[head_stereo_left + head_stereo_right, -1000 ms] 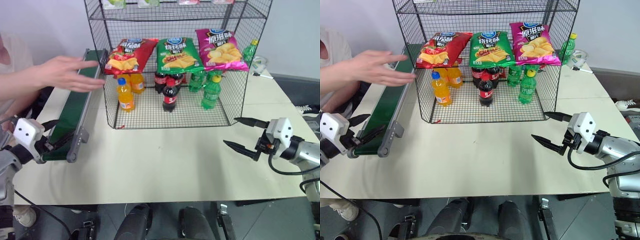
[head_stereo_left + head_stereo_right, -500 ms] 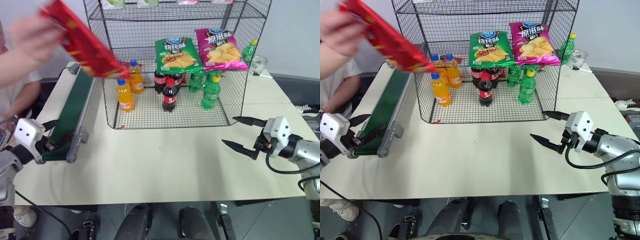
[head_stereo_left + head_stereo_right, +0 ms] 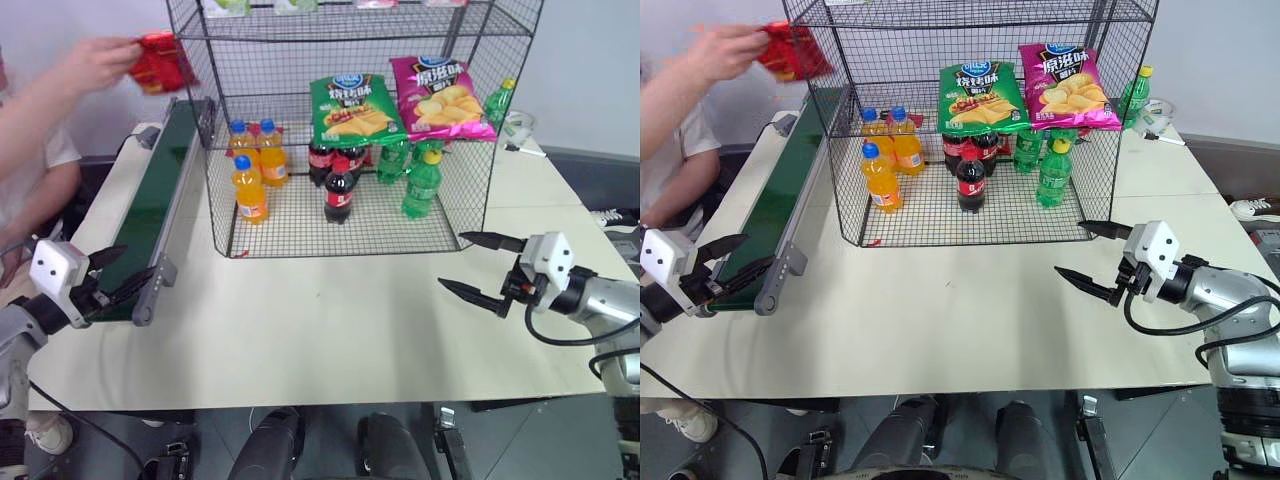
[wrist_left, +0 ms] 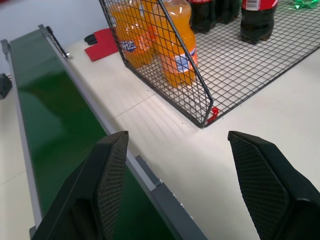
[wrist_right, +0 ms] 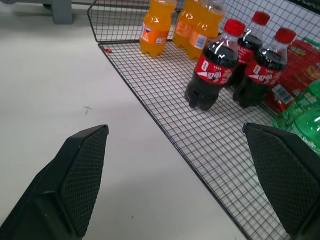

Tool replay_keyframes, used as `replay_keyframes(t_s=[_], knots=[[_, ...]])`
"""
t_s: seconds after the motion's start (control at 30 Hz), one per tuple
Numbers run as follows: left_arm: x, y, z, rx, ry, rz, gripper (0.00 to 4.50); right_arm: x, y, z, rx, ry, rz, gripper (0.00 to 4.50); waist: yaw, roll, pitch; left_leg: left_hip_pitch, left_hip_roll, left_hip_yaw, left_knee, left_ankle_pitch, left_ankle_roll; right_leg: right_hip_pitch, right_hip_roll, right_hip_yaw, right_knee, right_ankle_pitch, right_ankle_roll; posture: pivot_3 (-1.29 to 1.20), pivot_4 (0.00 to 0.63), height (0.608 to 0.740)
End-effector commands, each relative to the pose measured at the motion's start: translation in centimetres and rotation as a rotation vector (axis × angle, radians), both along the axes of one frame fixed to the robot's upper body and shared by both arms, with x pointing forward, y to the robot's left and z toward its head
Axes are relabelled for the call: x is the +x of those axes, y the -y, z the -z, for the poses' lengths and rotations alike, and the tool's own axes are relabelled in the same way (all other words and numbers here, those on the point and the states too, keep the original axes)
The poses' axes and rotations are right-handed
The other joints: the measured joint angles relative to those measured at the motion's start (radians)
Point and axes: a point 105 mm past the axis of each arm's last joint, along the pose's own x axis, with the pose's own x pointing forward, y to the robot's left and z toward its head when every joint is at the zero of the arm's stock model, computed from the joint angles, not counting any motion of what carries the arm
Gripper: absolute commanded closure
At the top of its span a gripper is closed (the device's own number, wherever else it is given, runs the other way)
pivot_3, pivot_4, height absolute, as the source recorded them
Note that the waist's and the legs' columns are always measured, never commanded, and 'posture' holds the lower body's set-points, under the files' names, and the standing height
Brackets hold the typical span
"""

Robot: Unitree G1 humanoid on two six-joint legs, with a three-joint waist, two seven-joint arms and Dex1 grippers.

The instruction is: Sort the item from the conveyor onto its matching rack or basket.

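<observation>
Over the conveyor [image 3: 150,215] a hand [image 3: 95,62] holds the red crisp bag [image 3: 162,62]; both tools gape empty.

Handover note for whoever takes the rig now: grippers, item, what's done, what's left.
Left gripper: open, holding nothing, at the near end of the conveyor.
Right gripper: open, holding nothing, above the table in front of the rack.
Red crisp bag: in a person's hand, in the air near the belt's far end. It is not on the belt yet.
Green bag and pink bag are on the rack shelf.
Done: nothing sorted.
Left: wait for the bag on the belt, pick it, shelve it on the rack.
</observation>
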Motion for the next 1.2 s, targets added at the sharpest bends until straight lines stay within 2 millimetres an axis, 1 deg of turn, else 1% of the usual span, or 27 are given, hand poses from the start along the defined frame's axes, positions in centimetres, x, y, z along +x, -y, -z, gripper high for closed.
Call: replay_keyframes(t_s=[0.03,0.63,1.2], knots=[[-0.2,-0.5,-1.3,0.021,0.056,-0.019,1.19,0.2,-0.1,-0.8,0.007,0.038,-0.005,0.0,0.0,0.0,0.0,0.0,0.0,0.0,0.0,0.0,0.0,0.0,0.0,0.0,0.0,0.0,0.0,0.0,0.15,0.74],[-0.6,-0.6,-1.1,0.039,0.066,-0.026,1.19,0.3,-0.7,-0.9,0.016,0.036,-0.029,0.0,0.0,0.0,0.0,-0.001,0.0,0.0,0.0,0.0,0.0,-0.001,0.0,0.0,0.0,0.0,0.0,0.0,0.15,0.74],[-0.9,-1.0,-1.0,0.061,0.083,-0.059,1.19,0.8,-1.6,-0.8,0.03,0.036,-0.057,0.0,0.0,0.0,0.0,-0.001,0.0,0.0,0.0,0.0,0.0,-0.001,0.0,0.0,0.0,0.0,0.0,0.0,0.15,0.74]])
